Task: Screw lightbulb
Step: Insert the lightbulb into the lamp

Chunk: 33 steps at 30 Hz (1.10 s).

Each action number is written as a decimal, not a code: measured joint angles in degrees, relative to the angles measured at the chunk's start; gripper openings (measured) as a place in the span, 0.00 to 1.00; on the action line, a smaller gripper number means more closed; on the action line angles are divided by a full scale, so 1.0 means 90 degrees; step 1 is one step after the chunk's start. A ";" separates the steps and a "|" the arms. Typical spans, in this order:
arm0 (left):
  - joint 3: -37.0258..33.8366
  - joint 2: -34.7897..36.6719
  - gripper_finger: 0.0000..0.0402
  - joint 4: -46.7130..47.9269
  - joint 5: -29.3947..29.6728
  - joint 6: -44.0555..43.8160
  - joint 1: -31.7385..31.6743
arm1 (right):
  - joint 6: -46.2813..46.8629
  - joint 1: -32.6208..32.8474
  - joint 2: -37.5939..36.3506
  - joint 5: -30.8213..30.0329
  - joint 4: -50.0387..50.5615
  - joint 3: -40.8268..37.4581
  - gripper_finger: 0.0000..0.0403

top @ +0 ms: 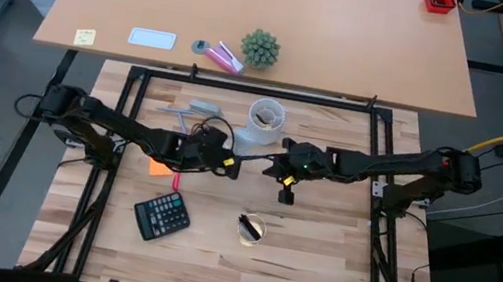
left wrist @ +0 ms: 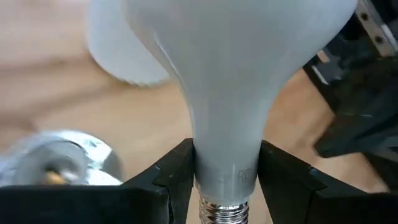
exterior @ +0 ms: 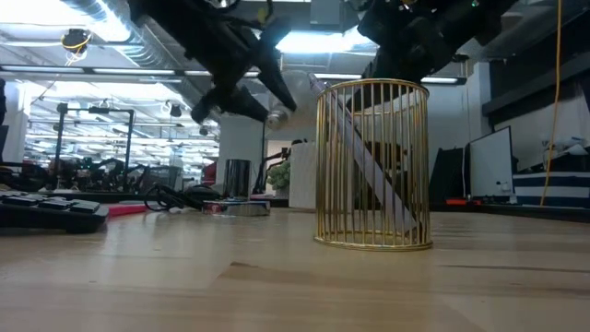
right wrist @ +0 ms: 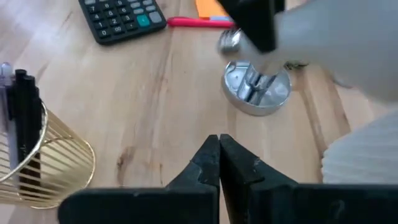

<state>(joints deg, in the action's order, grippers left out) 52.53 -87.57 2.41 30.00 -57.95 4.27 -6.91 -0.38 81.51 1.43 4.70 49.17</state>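
- The table [top: 312, 272] is shown from above, with both arms met near its centre; the bulb [left wrist: 236, 93] is held aloft there, just toward nine o'clock of centre, above the socket [right wrist: 257, 87].
- The cup [top: 262, 123] stands at one o'clock of the bulb, the calculator [top: 162, 216] at seven o'clock, the wire basket [exterior: 372, 166] at five o'clock.
- The left gripper [left wrist: 227, 180] is seen clamped on the bulb's narrow neck, just above the grey thread; its fingers [left wrist: 171, 180] press either side.
- The right gripper [right wrist: 219, 162] hangs closed and empty at three o'clock of the bulb.
- The bulb is judged light, rigid, smooth and breakable; the neck is judged the safest hold, with a gentle squeeze, since the glossy globe would slip and could crack.
- A faint embossed mark is seen on the neck but cannot be read; no other writing is legible near the work.
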 joint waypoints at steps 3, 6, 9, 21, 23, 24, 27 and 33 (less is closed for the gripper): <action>-0.0005 0.0309 0.38 0.0287 0.0583 0.0238 0.0002 | -0.0104 0.0000 -0.0077 -0.0164 0.0119 -0.0004 0.01; -0.0005 0.0617 0.38 0.0640 0.1248 0.0461 0.0016 | -0.0115 0.0000 -0.0183 -0.0469 0.0340 -0.0005 0.01; -0.0103 0.0883 0.38 0.0954 0.1916 0.0503 0.0068 | -0.0114 0.0000 -0.0280 -0.0882 0.0509 -0.0005 0.01; -0.1290 0.0902 0.38 0.1168 0.4072 -0.1124 0.0586 | -0.0102 0.0000 -0.0305 -0.1111 0.0404 -0.0012 0.01; -0.1550 0.0813 0.38 0.0832 0.4539 -0.1343 0.0773 | -0.0102 -0.0002 -0.0305 -0.1114 0.0210 -0.0012 0.01; -0.1690 0.0775 0.38 0.0634 0.4753 -0.1356 0.0874 | -0.0100 -0.0002 -0.0305 -0.1114 0.0074 -0.0012 0.01; -0.2055 0.0630 0.38 0.0046 0.5137 -0.1357 0.1146 | -0.0100 -0.0019 -0.0305 -0.1117 -0.0428 -0.0012 0.01; -0.2553 0.0317 0.38 -0.0859 0.5572 -0.1389 0.1489 | -0.0062 -0.0312 -0.0299 -0.1114 -0.1207 -0.0012 0.01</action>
<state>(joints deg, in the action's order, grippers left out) 29.56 -84.72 -5.32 80.15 -70.45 17.67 -7.47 -3.19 78.82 -8.60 -6.17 49.06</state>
